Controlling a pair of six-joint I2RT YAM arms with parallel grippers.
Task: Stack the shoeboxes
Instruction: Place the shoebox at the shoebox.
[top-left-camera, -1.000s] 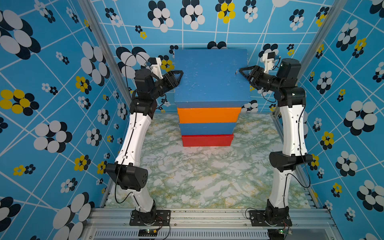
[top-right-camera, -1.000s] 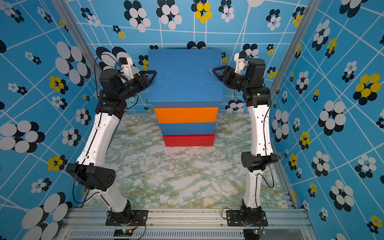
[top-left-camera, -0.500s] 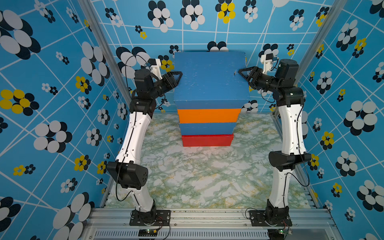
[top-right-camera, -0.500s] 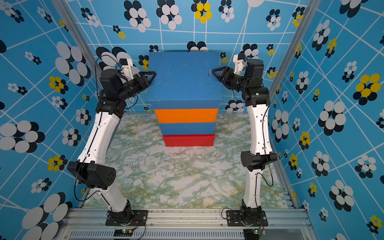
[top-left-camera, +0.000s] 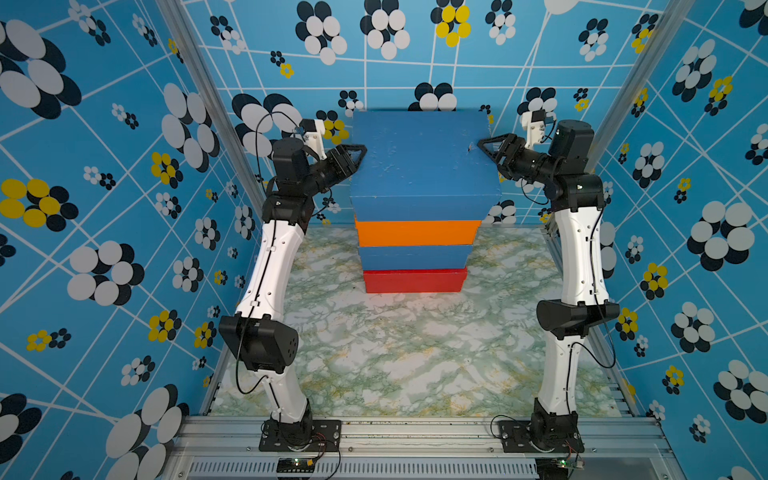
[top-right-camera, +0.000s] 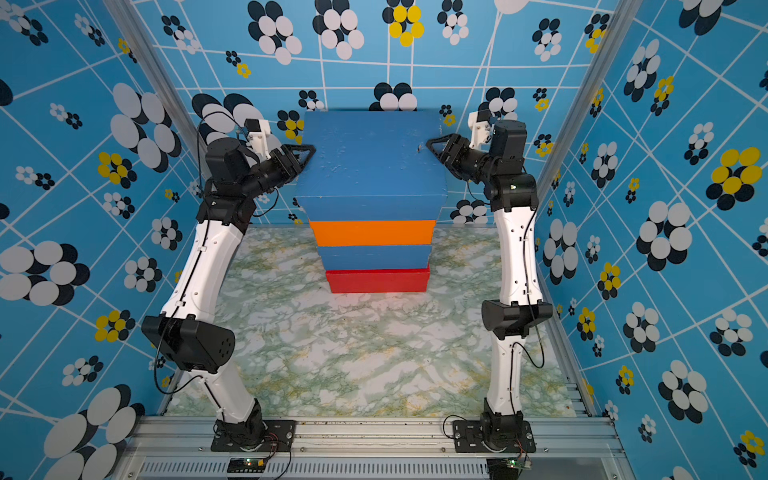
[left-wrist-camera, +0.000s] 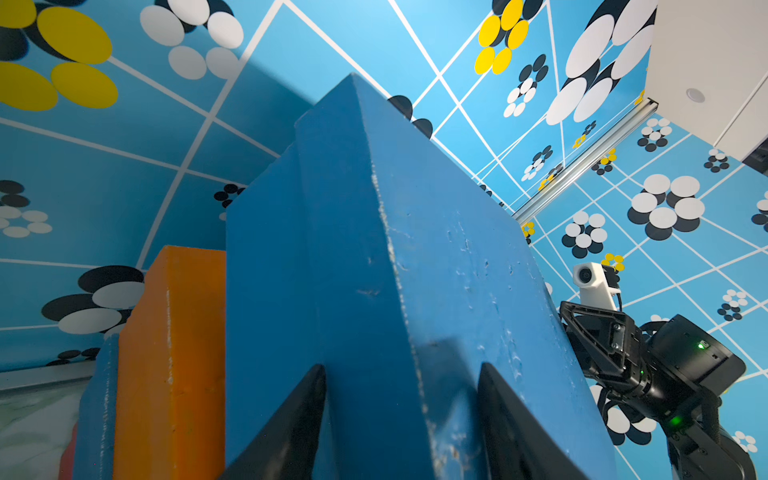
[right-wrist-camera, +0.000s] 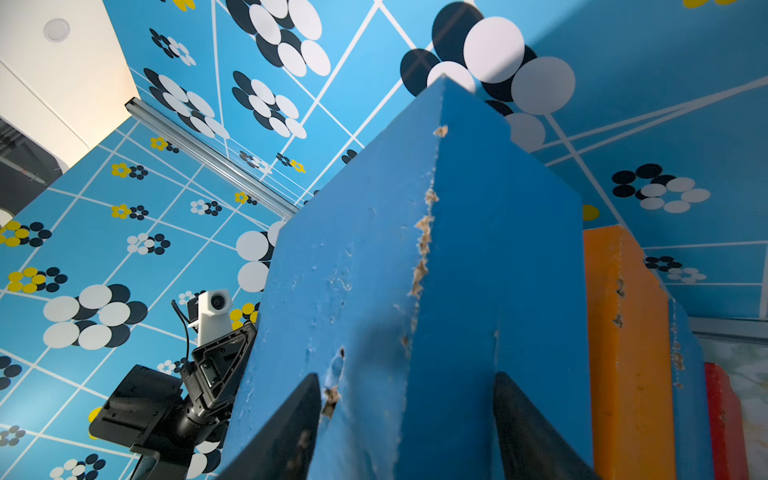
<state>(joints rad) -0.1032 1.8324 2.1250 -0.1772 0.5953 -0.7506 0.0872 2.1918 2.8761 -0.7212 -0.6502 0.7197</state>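
**Four boxes in one stack, a gripper at each side of the top one**

All four boxes stand in a single stack toward the back of the marbled table (top-left-camera: 415, 353), about midway between the two arms and near the flowered back wall (top-left-camera: 415, 62). The red box (top-left-camera: 413, 281) sits at the bottom, on the table. The lower blue box (top-left-camera: 413, 257) lies on it and the orange box (top-left-camera: 417, 232) on that. The top blue box (top-left-camera: 419, 166) is still tilted on the pile, its back edge raised, and both top views show this order.

The left gripper (top-left-camera: 360, 150) is at the upper left edge of the top blue box. The right gripper (top-left-camera: 478, 145) is at the upper right edge, roughly opposite.

In the left wrist view the fingers (left-wrist-camera: 291, 419) of the left gripper stand apart astride that edge. One lies along the box's side and the other over its top face, with the corner of the lid between them.

The right wrist view shows the right gripper the same way, its two fingers spread over the opposite edge. Paint is chipped there and bare cardboard shows along the corner.

Each pair of tips looks to be on the painted surface or just off it. I cannot tell whether either pair squeezes the box or only rests against it.
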